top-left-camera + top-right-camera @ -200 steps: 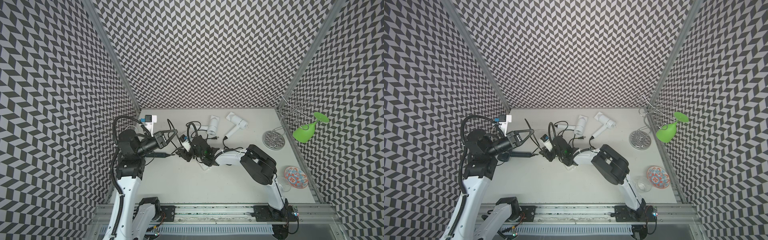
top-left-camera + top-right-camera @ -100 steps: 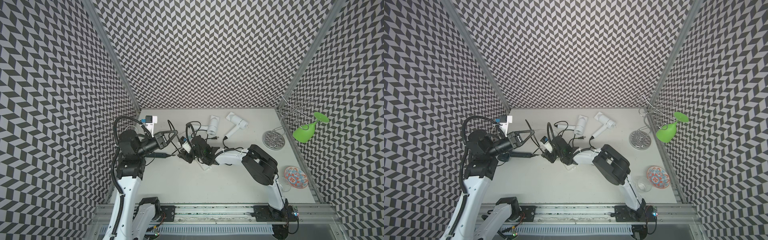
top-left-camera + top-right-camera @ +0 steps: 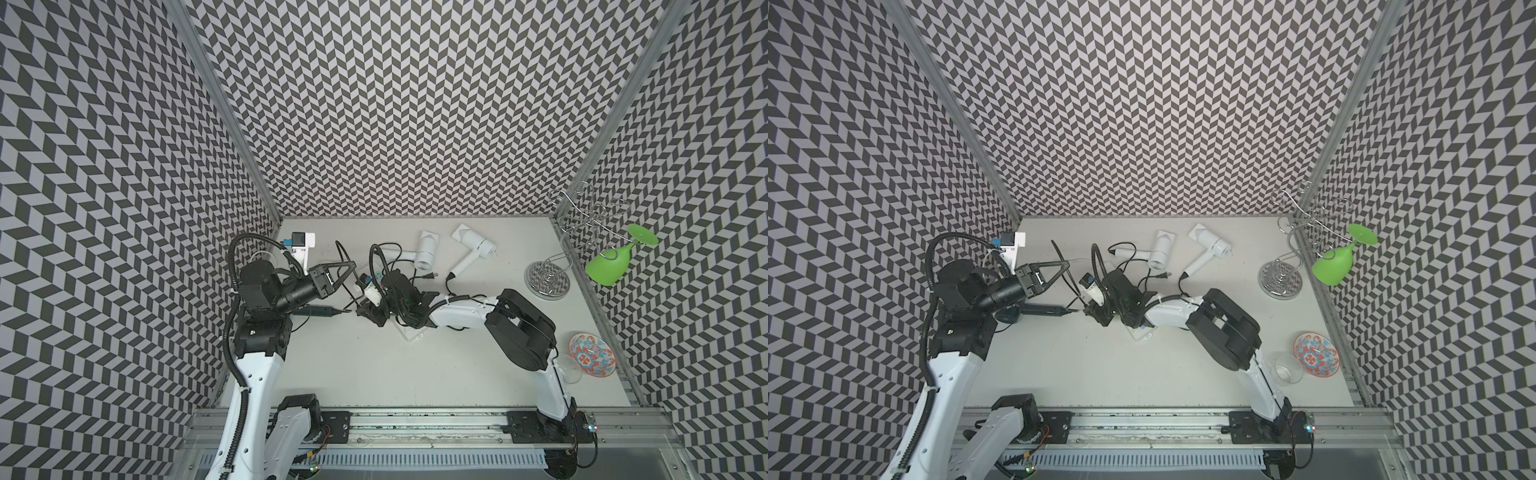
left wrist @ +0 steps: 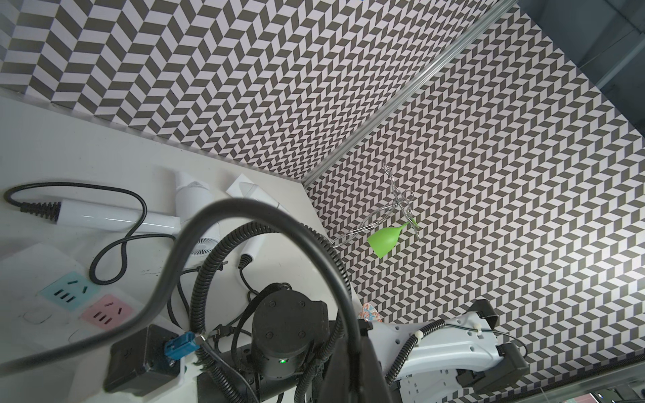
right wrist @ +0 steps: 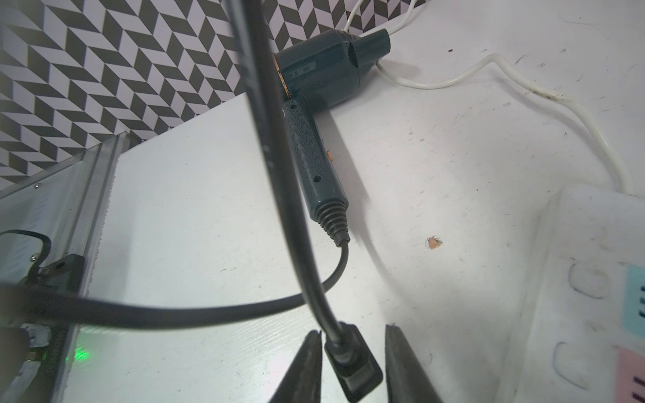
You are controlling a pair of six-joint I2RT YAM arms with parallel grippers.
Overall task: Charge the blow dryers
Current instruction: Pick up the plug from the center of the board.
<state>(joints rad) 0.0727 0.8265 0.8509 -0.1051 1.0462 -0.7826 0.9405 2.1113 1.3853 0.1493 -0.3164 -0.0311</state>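
1. Black plug (image 5: 352, 370), hanging on its black cord (image 5: 279, 174), sits between the fingers of the right gripper (image 5: 353, 330). The jaws stand apart, one finger almost against the plug and a sliver of table (image 3: 374, 374) showing beside the other, so nothing is clamped.
2. The left gripper (image 3: 352, 263), raised over the left middle, is pinched closed, apparently on that cord, and holds it aloft.
3. The dark blue-black blow dryer (image 5: 321, 62) lies at the left, largely under the left arm. A white blow dryer (image 3: 428, 249) and a second white dryer (image 3: 478, 247) lie at the far middle, with a loose plug (image 3: 432, 275) just near of them.
4. The power strip (image 4: 66, 289) lies just beside the right gripper. Its teal and pink sockets are empty (so charging has probably not begun).
5. Risks, as I judge them:
   - Jaws closing off-centre could twist the plug, so its prongs miss the socket.
   - A taut cord could drag the dark dryer or tug the plug free.
   - The looping cords could snag an arm.
6. Only the right wrist view shows the gap at the jaws and the whole dark dryer. The top views hide the plug behind the gripper, yet show both arms and the white dryers. The left wrist view best shows the empty sockets.
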